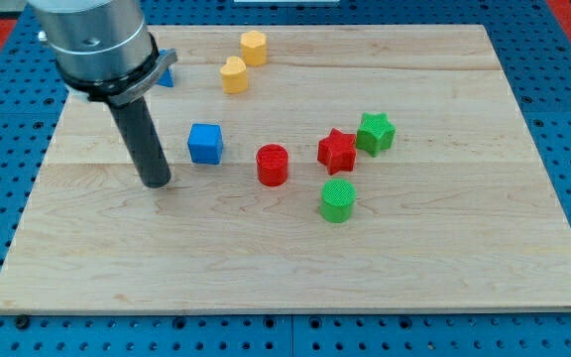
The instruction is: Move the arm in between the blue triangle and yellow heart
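My tip [157, 182] beside blue cube [205, 143]; blue triangle [166, 76] seemingly half-hidden.

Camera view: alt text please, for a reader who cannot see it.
My tip rests on the wooden board, left of the blue cube and below the blue triangle. The yellow heart lies toward the view's top.

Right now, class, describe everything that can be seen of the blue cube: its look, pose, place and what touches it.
The blue cube is a small, matte, plastic-looking block with a lighter top face and darker sides. It sits flat on the wooden board, turned slightly so one edge faces the view's bottom. It lies left of the red cylinder and below the yellow heart, touching neither. My tip stands apart at its lower left. Nothing but the board touches it.
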Controlling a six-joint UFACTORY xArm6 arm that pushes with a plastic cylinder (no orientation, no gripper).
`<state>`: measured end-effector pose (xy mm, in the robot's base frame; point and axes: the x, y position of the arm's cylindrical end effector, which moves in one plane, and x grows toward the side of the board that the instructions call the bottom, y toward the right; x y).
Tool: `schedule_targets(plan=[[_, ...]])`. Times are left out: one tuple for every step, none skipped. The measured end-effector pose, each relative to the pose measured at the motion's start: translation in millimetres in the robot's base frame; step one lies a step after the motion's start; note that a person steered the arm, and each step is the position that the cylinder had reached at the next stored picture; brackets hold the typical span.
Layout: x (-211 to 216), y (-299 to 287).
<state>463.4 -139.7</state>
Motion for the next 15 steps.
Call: schedule_targets(plan=[[-30,52],[-66,58],[-54,67],[-38,-5],[-38,-19],[-40,-20],[-41,-24],[-68,-47],[-108,-116],[-135,-150],[-196,-117],[-204,-88],[-207,-88],[-207,-90],[-207,-90]])
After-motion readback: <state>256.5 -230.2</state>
